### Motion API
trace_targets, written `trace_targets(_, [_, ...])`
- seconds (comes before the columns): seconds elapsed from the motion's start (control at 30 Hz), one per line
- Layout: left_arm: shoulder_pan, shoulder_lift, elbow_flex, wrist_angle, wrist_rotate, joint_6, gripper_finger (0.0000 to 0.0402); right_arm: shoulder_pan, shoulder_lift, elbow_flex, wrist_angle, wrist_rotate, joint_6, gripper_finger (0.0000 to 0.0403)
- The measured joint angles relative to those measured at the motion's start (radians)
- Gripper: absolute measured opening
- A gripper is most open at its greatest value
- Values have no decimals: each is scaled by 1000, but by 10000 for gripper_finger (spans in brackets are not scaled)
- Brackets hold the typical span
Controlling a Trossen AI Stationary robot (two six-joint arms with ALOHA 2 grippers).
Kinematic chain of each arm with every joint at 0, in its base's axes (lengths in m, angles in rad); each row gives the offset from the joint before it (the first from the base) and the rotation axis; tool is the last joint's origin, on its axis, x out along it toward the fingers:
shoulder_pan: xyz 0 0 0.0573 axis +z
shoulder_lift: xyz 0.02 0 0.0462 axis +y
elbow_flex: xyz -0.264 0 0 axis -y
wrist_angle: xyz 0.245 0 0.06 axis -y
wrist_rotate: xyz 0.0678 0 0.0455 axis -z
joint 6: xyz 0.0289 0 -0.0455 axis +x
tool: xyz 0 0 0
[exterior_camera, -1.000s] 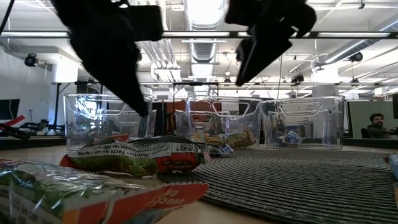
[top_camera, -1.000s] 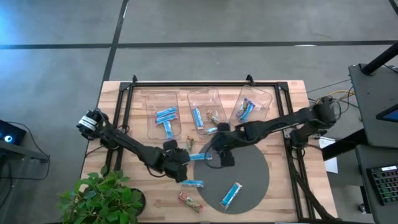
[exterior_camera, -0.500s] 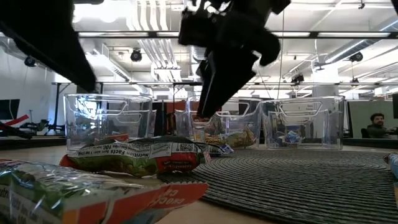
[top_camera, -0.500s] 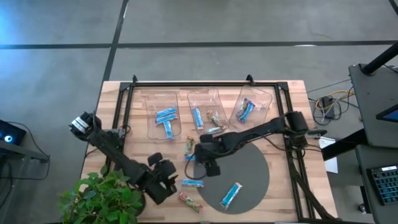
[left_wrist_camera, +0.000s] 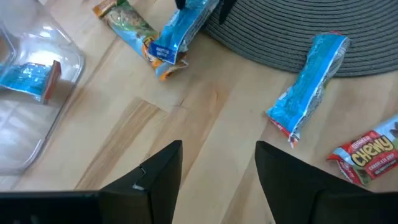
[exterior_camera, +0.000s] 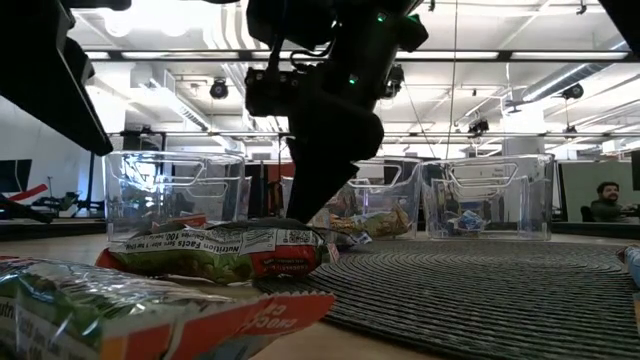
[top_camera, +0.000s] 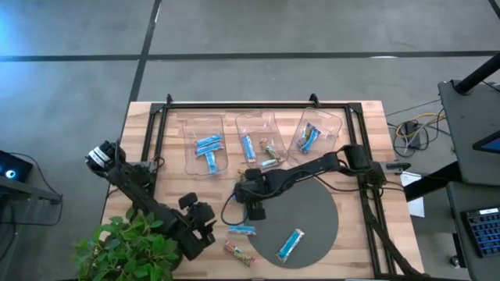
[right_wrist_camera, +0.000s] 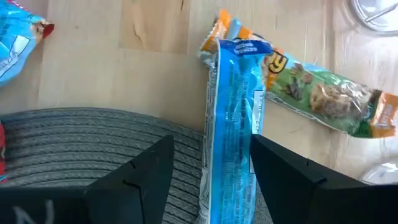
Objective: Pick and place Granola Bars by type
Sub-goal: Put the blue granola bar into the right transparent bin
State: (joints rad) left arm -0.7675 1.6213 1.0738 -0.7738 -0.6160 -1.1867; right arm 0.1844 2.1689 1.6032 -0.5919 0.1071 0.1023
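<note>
Granola bar, blue (right_wrist_camera: pixel 231 118): lies mid-surface at mat (right_wrist_camera: pixel 74 143) edge, overlapping green bar (right_wrist_camera: pixel 323 96). Right gripper (right_wrist_camera: pixel 211 165) fingers apart, straddling it. Advice: close on blue wrapper alone, lift straight. Left gripper (left_wrist_camera: pixel 217 171) apart, empty, near front-left corner.

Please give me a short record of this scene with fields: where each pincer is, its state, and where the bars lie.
right pincer: open, fingers either side of a blue bar at the round mat's edge
left pincer: open, empty, over bare table by the plant
bins: three clear ones, bars inside each
loose bars: blue bar on mat, blue one and Chewy bar on wood
</note>
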Motion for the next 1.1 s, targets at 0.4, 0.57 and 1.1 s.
trace_targets(0.4, [-3, -24, -33, 3, -42, -26, 186, -6, 7, 0, 7, 155, 38, 203])
trace_targets(0.57, [-2, -24, -33, -3, -57, -27, 186, -10, 39, -1, 8, 76, 48, 203])
trace_targets(1.1, [0, -24, -34, -6, -94, -64, 186, -13, 5, 35, -95, 53, 50, 78])
